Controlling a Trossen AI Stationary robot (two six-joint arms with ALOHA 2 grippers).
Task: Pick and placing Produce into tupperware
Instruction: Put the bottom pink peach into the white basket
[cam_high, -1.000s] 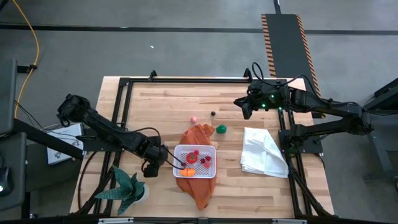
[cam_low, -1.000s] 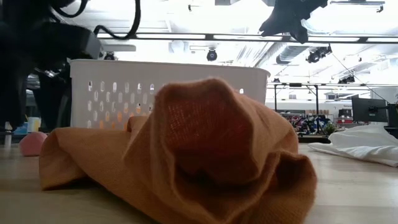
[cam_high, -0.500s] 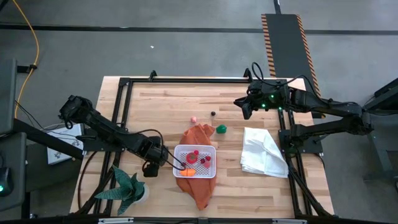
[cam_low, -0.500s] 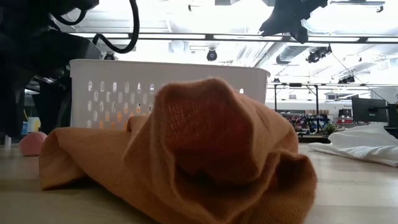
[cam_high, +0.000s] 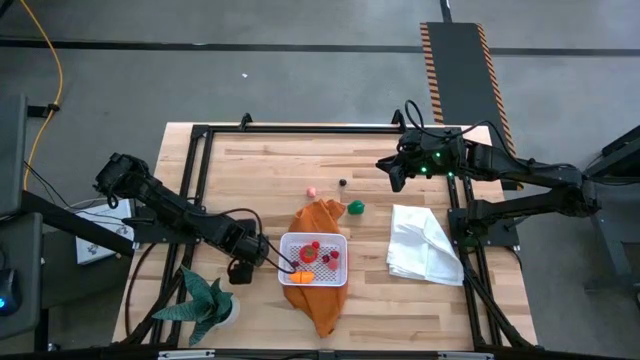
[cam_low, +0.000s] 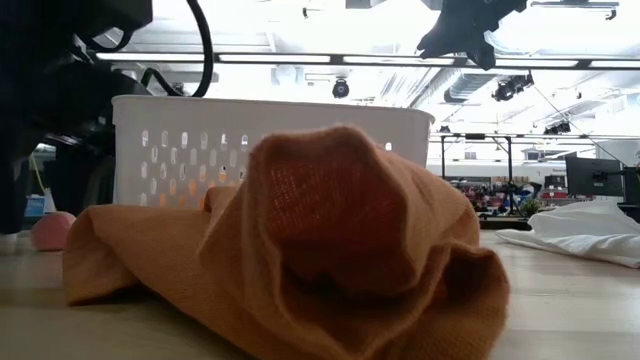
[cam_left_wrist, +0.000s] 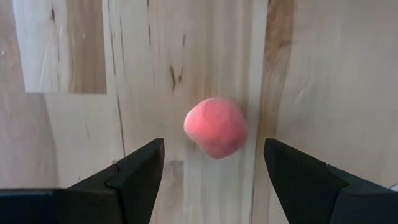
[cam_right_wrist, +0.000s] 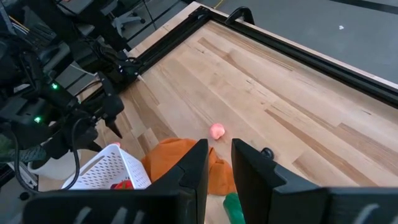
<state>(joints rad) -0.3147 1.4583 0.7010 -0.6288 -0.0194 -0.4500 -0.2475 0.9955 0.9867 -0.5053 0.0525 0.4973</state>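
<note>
We see the small white square plastic tupperware with the perforated base (cam_high: 313, 236) sitting on a crumpled orange cloth (cam_high: 320, 214). It already holds a red toy fruit (cam_high: 313, 250), an orange toy carrot (cam_high: 303, 277) and some dark red pieces (cam_high: 331, 258).

Three items are left on the bare wood past the tupperware's far side. They are a pink round toy fruit (cam_high: 312, 191), a green toy vegetable (cam_high: 355, 207) and a tiny dark piece (cam_high: 342, 183).

The left gripper (cam_high: 272, 262) is at the tupperware's left edge. In its wrist view its fingers are spread wide and hold nothing. Another pink fruit (cam_left_wrist: 216, 126) shows in the gap between them, untouched.

The right gripper (cam_high: 392, 175) waits well beyond the tupperware's far right corner. Its jaws have only a narrow gap between them and nothing in it.

We judge the task partly done, and the step in hand to be lining up on the pink fruit. For the next move, we would want the left arm to lower and straddle the fruit beneath it, left of the tupperware. It should then close gently, because the round shape may roll or squirt out. On the way in it must clear the left rim so the tupperware is not dragged.

A folded white cloth (cam_high: 425, 245) lies to the tupperware's right, and a green spiky potted plant (cam_high: 205, 300) stands to its near left. Neither is involved.
</note>
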